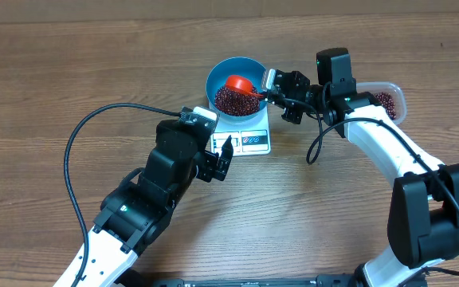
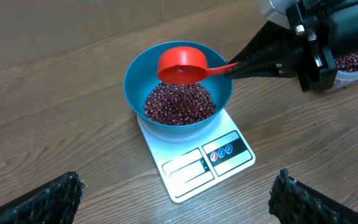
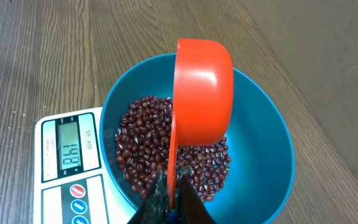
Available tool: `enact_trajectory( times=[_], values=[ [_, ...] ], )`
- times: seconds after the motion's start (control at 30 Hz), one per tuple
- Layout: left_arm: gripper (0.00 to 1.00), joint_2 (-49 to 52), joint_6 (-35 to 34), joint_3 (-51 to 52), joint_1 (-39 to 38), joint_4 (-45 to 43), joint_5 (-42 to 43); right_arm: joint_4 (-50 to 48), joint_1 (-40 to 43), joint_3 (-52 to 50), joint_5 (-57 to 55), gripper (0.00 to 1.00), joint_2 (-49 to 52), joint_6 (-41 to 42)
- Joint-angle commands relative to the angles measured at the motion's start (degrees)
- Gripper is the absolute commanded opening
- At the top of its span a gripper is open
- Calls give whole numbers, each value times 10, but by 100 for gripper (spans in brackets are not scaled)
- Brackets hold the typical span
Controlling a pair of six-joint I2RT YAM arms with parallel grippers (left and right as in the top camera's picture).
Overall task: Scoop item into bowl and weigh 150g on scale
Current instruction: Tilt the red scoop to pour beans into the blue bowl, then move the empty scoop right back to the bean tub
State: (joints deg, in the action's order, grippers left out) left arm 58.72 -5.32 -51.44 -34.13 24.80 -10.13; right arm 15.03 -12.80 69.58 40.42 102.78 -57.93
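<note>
The blue bowl (image 1: 213,76) (image 2: 132,81) (image 3: 266,143) stands on the white scale (image 1: 249,142) (image 2: 204,165) (image 3: 67,149), whose display reads 148. Dark red beans (image 1: 228,100) (image 2: 179,102) (image 3: 142,134) cover the bowl's bottom. My right gripper (image 1: 266,93) (image 3: 174,186) is shut on the handle of a red scoop (image 1: 239,83) (image 2: 182,64) (image 3: 204,87), which hangs over the bowl turned on its side. My left gripper (image 1: 210,134) (image 2: 178,177) is open and empty, high over the table at the scale's near-left edge.
A clear plastic tub (image 1: 389,100) (image 2: 353,62) with more beans sits right of the scale, behind my right arm. A black cable (image 1: 74,151) loops over the table to the left. The rest is bare wood.
</note>
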Motion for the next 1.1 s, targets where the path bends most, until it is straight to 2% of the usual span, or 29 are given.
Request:
enact_trajectory(
  times=[0.0, 0.23, 0.5, 0.8, 0.93, 1.07],
  values=[
    [100, -11, 15, -2, 0, -2, -8, -2, -1, -2, 1, 4, 2, -7],
    [100, -11, 15, -2, 0, -2, -8, -4, -1, -2, 1, 4, 2, -5],
    [99, -11, 15, -2, 0, -2, -8, -48, 0, 3, 1, 4, 2, 89],
    [99, -11, 15, -2, 0, -2, -8, -53, 0, 3, 1, 4, -6, 92],
    [99, -11, 15, -2, 0, -2, -8, -60, 7, 3, 1, 4, -24, 147],
    [100, -11, 15, -2, 0, -2, -8, -59, 29, 3, 1, 4, -55, 277]
  ],
)
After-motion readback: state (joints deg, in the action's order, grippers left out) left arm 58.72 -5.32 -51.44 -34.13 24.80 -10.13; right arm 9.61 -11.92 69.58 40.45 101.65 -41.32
